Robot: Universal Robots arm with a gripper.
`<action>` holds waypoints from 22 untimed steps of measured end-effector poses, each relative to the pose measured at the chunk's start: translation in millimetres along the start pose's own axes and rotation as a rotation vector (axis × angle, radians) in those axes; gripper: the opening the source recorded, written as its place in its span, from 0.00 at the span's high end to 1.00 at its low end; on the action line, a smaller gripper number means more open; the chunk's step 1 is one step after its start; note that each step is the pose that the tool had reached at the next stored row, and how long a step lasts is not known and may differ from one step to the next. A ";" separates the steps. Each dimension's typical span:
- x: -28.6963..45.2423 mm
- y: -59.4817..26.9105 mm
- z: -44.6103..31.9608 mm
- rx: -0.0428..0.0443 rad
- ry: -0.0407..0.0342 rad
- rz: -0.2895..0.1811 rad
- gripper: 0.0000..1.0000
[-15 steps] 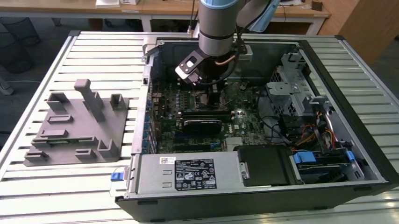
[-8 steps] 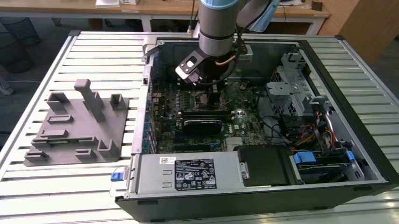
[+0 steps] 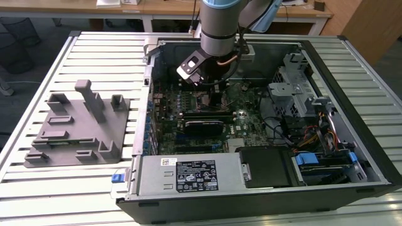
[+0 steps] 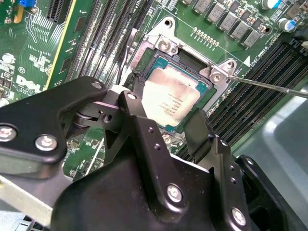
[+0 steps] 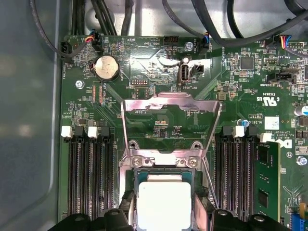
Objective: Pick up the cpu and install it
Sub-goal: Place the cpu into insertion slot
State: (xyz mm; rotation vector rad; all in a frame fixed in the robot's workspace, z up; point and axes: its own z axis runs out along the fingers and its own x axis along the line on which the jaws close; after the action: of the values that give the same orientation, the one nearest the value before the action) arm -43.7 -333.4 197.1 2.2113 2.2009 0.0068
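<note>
The cpu [image 4: 171,98], a small square chip with a pale silver top, lies level in the open socket of the green motherboard [image 5: 159,72], seen in both wrist views [image 5: 163,204]. My gripper [image 4: 166,108] is down inside the computer case [image 3: 351,94], right over the socket [image 3: 210,92]. Its two black fingers [image 4: 139,91] press against opposite sides of the chip. I cannot tell whether the chip is fully seated. The socket's metal load plate [image 5: 171,108] stands swung open behind it, and its thin lever [image 4: 269,84] sticks out to the side.
Memory slots flank the socket, one holding a green module [image 5: 267,183]. Black cables [image 5: 192,19] hang past the board's edge. A grey tray with upright pegs [image 3: 75,127] sits on the slatted table at the exterior view's left. A silver power supply [image 3: 188,174] fills the case's near side.
</note>
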 end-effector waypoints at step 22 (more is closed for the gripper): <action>-0.2 0.3 -15.3 0.0001 -0.0002 0.000 0.82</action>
State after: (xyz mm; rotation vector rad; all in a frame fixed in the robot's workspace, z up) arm -43.7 -333.4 212.4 2.2113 2.2009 0.0064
